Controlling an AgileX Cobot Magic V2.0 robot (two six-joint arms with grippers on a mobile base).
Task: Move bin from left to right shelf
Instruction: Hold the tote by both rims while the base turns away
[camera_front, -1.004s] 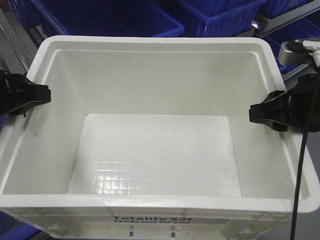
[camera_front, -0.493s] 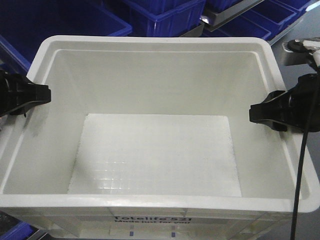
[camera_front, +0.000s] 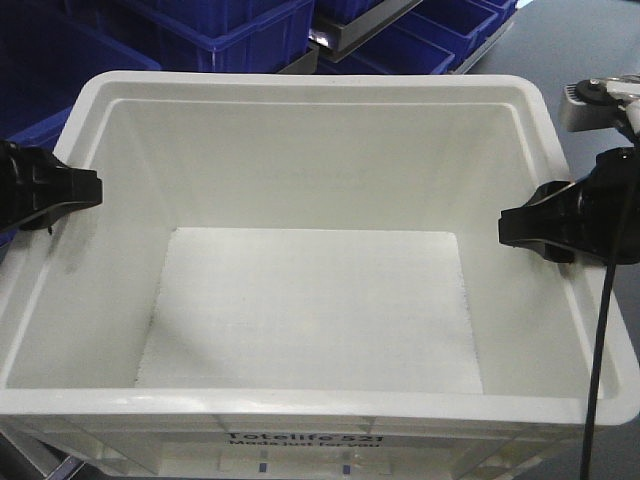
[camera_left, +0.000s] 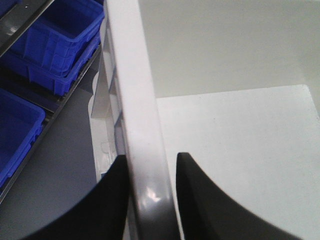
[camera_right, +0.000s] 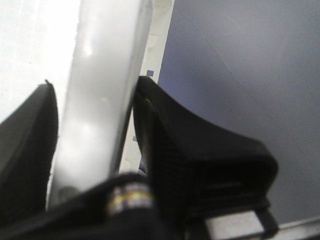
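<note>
- Between the two arms, straight ahead of the robot, sits the large white rectangular plastic bin (camera_front: 300, 150), empty and open side up. It looks held clear of any shelf.
- The left gripper (camera_left: 152, 157) is clamped on the bin's thick left rim, one black finger inside the wall and one outside.
- The right gripper (camera_right: 95, 115) pinches the right rim the same way.
- Dark blue plastic bins (camera_front: 230, 30) on a grey metal shelf rail (camera_front: 350, 30) stand beyond the far rim.
- The step in hand appears to be the carry toward the right shelf.
- The next move calls for both arms travelling together, level and evenly spaced, then setting the bin down before letting go.
- Black print (camera_front: 300, 438) on the near wall reads "Totelife 521". A second line beneath it reads "Made just for you".
</note>
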